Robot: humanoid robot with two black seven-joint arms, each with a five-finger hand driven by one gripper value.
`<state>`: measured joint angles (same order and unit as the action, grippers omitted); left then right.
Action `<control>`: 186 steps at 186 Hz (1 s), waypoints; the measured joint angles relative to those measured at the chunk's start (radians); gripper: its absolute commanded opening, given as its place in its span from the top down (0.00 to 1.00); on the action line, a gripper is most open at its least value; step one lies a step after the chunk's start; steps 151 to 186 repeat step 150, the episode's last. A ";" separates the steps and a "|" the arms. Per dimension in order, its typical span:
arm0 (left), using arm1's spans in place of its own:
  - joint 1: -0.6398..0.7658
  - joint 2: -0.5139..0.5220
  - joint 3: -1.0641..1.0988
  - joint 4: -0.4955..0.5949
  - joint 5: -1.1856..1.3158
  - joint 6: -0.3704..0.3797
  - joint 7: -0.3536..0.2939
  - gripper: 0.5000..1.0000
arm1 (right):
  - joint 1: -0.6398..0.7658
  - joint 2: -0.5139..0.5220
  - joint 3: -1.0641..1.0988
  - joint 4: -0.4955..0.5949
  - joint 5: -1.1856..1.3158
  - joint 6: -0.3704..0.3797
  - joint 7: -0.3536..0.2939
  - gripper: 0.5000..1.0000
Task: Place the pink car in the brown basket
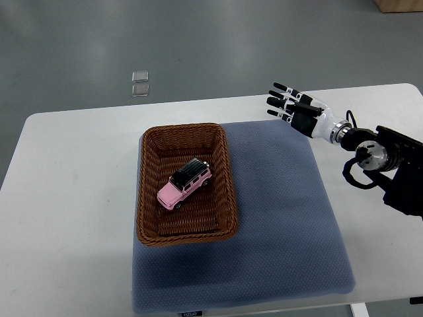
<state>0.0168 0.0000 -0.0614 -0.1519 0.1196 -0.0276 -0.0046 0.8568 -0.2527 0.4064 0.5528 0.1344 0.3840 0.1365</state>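
Observation:
A pink toy car (184, 184) with a black roof lies inside the brown wicker basket (146, 191), near its middle, angled diagonally. The basket stands on the left part of a blue-grey mat (284, 218). My right hand (285, 104) is over the far right edge of the mat, well away from the basket, with fingers spread and holding nothing. Its arm comes in from the right edge. The left arm does not show.
The mat lies on a white table (73, 198). Two small clear squares (140, 83) lie on the grey floor beyond the table's far edge. A brown box corner (400, 5) shows at the top right.

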 measured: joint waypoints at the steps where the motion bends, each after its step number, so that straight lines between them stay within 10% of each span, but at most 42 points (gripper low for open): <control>1: 0.000 0.000 0.000 0.000 0.000 0.000 0.000 0.00 | 0.000 0.000 0.000 0.000 0.000 0.001 0.000 0.16; 186: 0.000 0.000 0.000 0.000 0.000 0.000 0.000 0.00 | -0.023 0.003 0.003 -0.019 -0.002 0.026 0.014 0.15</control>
